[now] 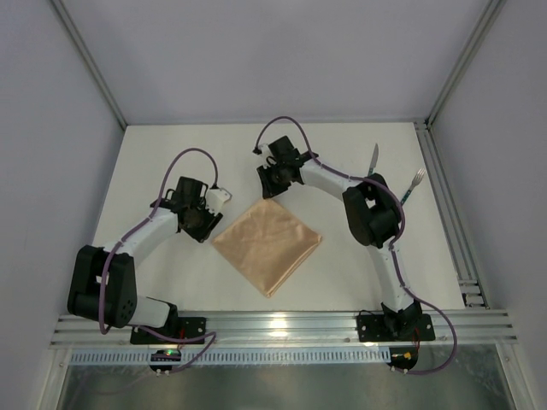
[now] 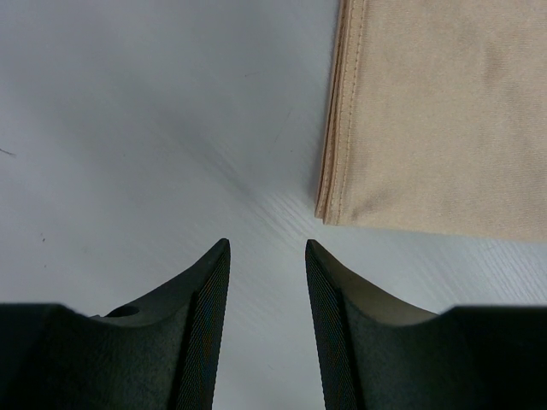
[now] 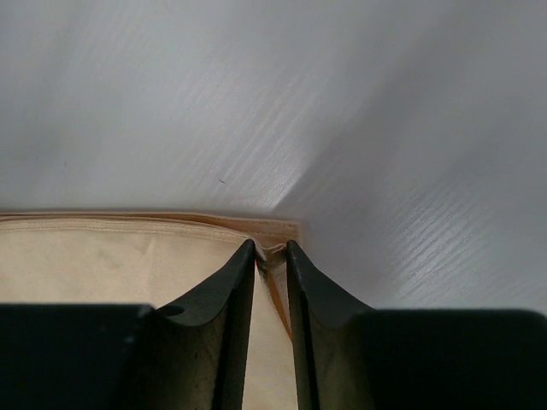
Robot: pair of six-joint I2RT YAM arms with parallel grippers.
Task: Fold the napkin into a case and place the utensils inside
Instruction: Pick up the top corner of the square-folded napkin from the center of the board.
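While the right gripper hung part open at the napkin's far corner, the left gripper hung spread and empty beside it. Folding looked midway; next, that corner likely needed drawing across.

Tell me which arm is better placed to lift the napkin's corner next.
Right: the right gripper is part open at the napkin's far corner; the left gripper stands open over the table beside it.

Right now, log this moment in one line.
napkin: folded square | left gripper: open, beside it | right gripper: part open, at its far corner | knife, fork: far right
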